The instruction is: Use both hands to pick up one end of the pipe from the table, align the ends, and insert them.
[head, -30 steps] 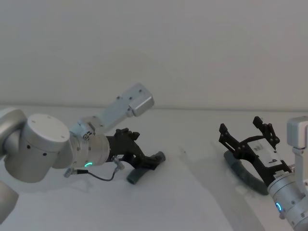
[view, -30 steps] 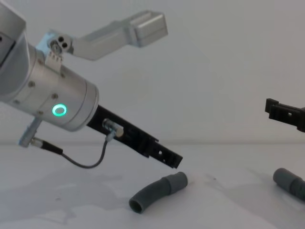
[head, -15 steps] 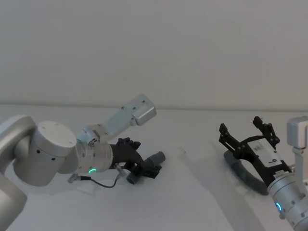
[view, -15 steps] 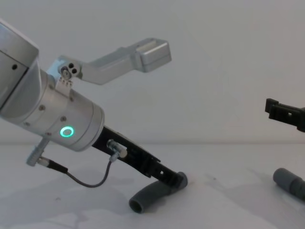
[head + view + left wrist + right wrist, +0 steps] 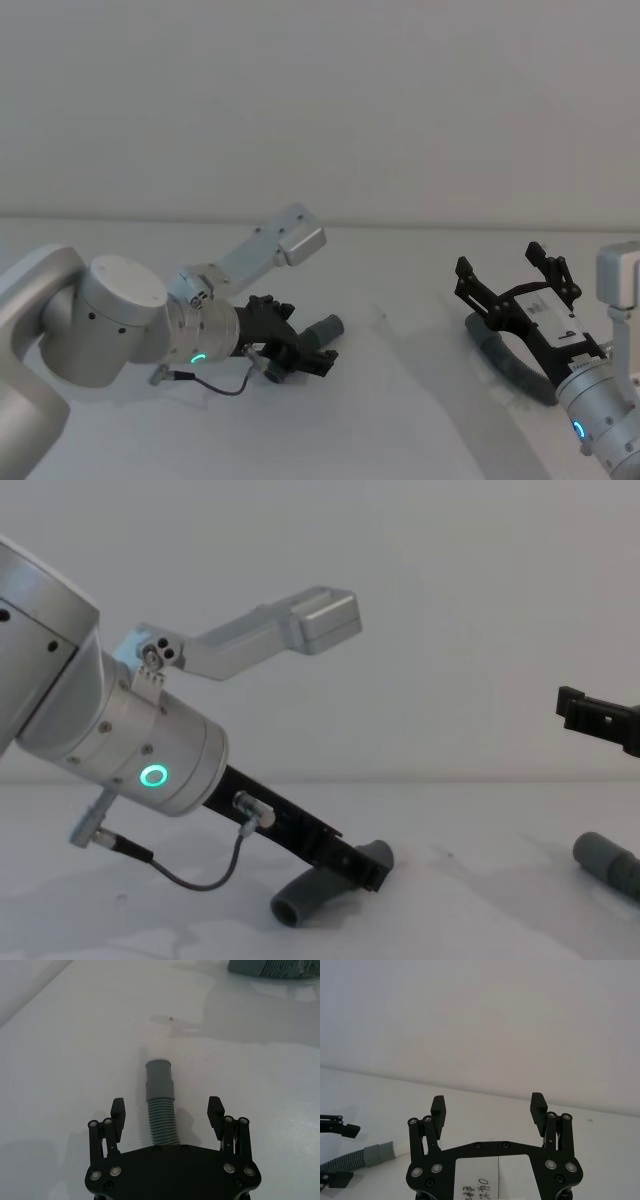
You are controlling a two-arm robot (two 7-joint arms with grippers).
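One grey pipe piece lies on the white table at centre left, its smooth collar end pointing away from my left arm. My left gripper is down over it and open. In the left wrist view its fingers stand on either side of the ribbed pipe body without touching it. From the chest, the left gripper hides the middle of this pipe. The other pipe piece lies at the right beneath my right gripper, which hovers open above it.
The pale wall rises behind the table's far edge. White table surface stretches between the two pipe pieces. The left arm's cable hangs close to the table. In the left wrist view, the second pipe piece shows far off.
My left gripper has come down and forward, from just above the left pipe piece to straddling it at table height. The right gripper and both pipe pieces have stayed put.
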